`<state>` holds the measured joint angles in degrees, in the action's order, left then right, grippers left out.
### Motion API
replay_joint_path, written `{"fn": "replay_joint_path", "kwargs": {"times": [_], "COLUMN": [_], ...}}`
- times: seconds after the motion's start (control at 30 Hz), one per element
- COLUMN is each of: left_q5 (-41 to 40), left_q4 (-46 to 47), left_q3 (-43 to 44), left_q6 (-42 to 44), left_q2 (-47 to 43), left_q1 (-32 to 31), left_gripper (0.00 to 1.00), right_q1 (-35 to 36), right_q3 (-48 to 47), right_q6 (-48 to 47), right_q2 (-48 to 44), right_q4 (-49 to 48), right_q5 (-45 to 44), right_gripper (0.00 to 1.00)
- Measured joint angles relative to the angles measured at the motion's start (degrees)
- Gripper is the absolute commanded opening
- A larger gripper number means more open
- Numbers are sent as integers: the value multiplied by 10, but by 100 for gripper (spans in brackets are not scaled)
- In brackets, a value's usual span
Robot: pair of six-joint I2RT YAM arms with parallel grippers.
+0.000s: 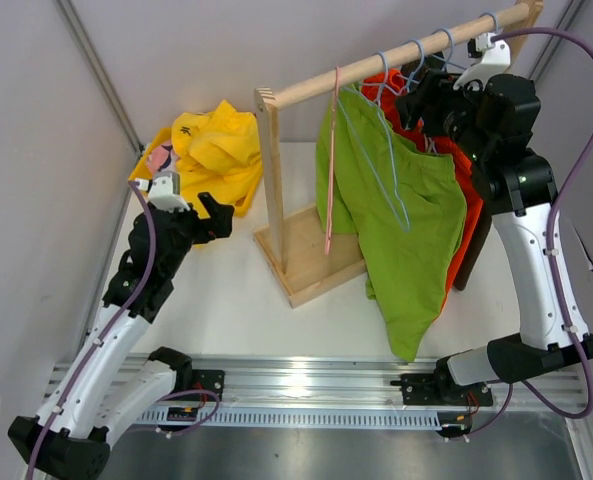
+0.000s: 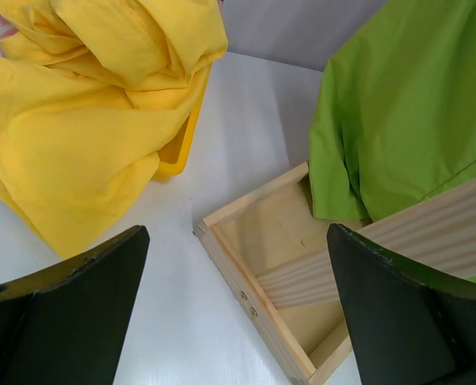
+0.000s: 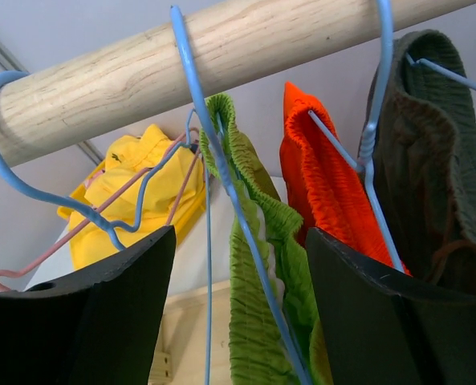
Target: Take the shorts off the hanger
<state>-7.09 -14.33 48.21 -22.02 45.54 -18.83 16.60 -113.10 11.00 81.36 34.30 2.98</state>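
Lime green shorts (image 1: pixel 406 220) hang from a blue wire hanger (image 3: pixel 191 88) on the wooden rod (image 1: pixel 396 60). Behind them hang orange shorts (image 3: pixel 326 176) and dark olive shorts (image 3: pixel 438 144). My right gripper (image 1: pixel 416 100) is up at the rod. In the right wrist view it (image 3: pixel 242 233) stands open, with the green elastic waistband (image 3: pixel 262 265) and the hanger wire between its fingers. Yellow shorts (image 1: pixel 216 150) lie heaped at the back left, a bit of pink fabric (image 1: pixel 159 158) beside them. My left gripper (image 1: pixel 219 217) hovers open and empty beside that heap.
The rack's wooden post (image 1: pixel 272 180) and base tray (image 1: pixel 311 255) stand mid-table, the base corner (image 2: pixel 246 265) off to the right of my left gripper. An empty pink hanger (image 1: pixel 333 160) dangles from the rod. Grey walls close in at the left and back.
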Motion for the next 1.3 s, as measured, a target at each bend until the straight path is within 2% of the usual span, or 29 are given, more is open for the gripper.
{"fn": "replay_joint_path", "kwargs": {"times": [0.17, 0.27, 0.3, 0.37, 0.4, 0.47, 0.5, 0.53, 0.63, 0.73, 0.83, 1.03, 1.17, 1.3], "left_q5": [0, 1, 2, 2, 2, 2, 2, 2, 1, -9, -37, -111, -135, -147], "left_q4": [0, 0, 0, 1, 1, 1, 0, 0, 0, -6, -33, -43, -31, 1], "left_q3": [-5, -7, -8, -10, -12, -16, -17, -17, -17, -13, 20, 123, 199, 248], "left_q6": [0, 0, 0, 0, 0, 0, 0, 0, 1, 9, 27, 81, 117, 141], "left_q2": [-11, -10, -10, -10, -10, -10, -10, -9, -9, -8, 0, 25, 85, 161], "left_q1": [-4, -7, -9, -12, -14, -19, -22, -24, -35, -72, -143, -373, -515, -608], "left_gripper": [99, 99, 99, 99, 99, 99, 99, 99, 99, 99, 99, 99, 99, 99], "right_q1": [0, -1, -2, -2, -2, -2, -2, -2, -1, -3, -3, -3, -3, -3], "right_q3": [26, 38, 41, 47, 49, 52, 54, 54, 54, 54, 50, 27, 22, 20], "right_q6": [9, 10, 12, 14, 15, 15, 17, 19, 22, 24, 25, 36, 43, 53], "right_q2": [1, 3, 4, 4, 4, 4, 5, 5, 6, 6, 5, -8, -44, -96], "right_q4": [-10, -12, -13, -14, -15, -16, -17, -17, -20, -21, -18, 7, 23, 40], "right_q5": [9, 12, 14, 17, 19, 21, 23, 24, 30, 31, 31, 24, 19, 11], "right_gripper": [69, 60, 52, 47, 36, 23, 9, 2, 0, 0, 0, 0, 0, 0]}}
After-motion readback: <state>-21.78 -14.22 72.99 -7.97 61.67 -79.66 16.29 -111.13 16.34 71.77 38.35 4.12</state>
